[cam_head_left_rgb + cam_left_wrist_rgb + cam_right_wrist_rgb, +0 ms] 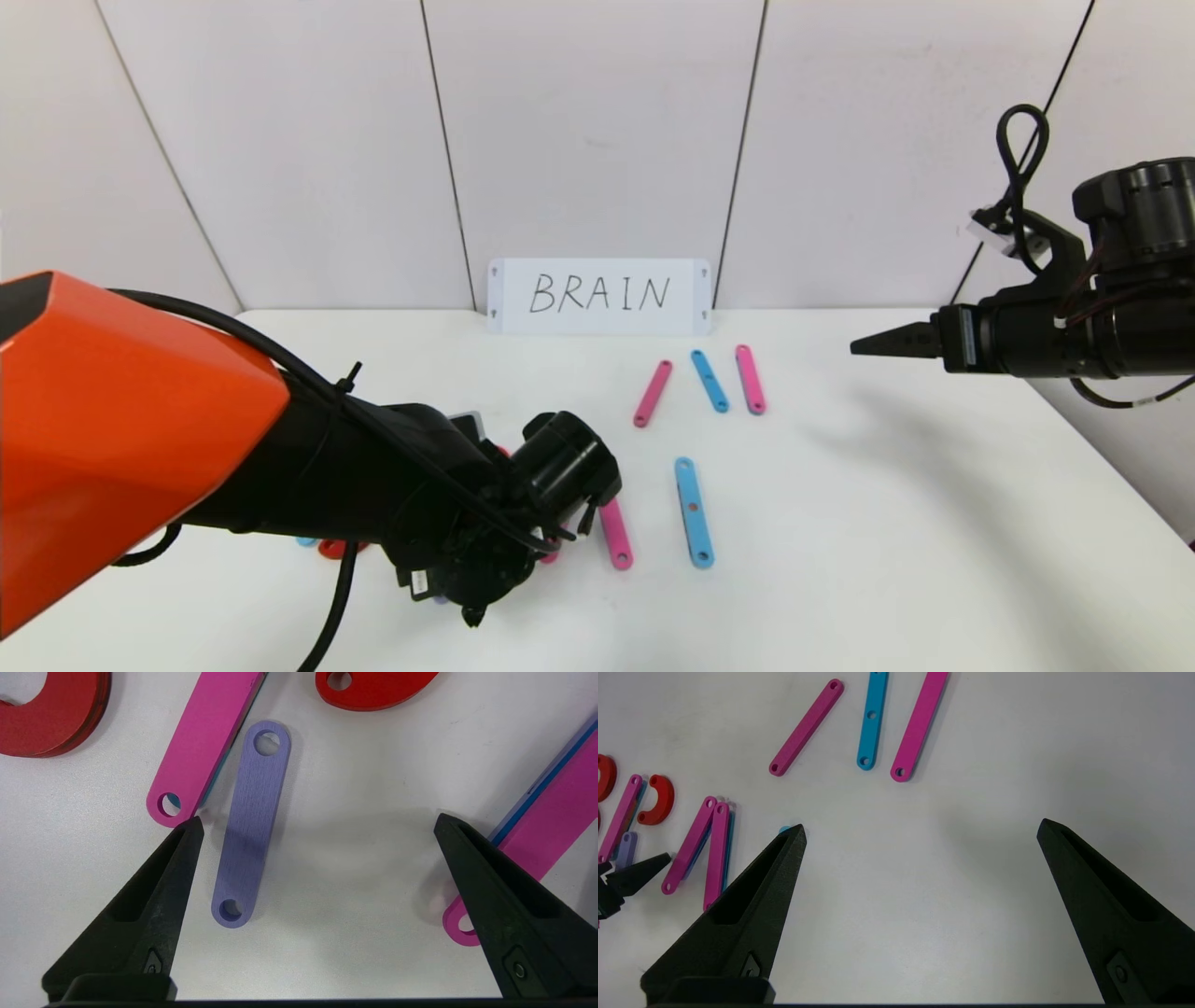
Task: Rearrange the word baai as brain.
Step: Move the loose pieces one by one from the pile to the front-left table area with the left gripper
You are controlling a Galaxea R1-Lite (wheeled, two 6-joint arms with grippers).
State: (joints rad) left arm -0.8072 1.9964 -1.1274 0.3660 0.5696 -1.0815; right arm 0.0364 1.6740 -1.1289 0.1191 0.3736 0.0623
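A white rectangular card (pixel 598 297) stands against the wall at upper centre of the head view, bearing the handwritten black capital letters "BRAIN". No other readable text appears in any view.

A white card (pixel 598 296) stands at the upper middle of the head view, leaning upright against the wall (pixel 597 131) where it meets the tabletop (pixel 840 523). Black handwritten capitals on the card read "BRAIN", and small dark marks sit at its left and right edges. The wall behind it is made of pale panels split by thin dark seams. The tabletop is plain white and fills the lower half of the frame.
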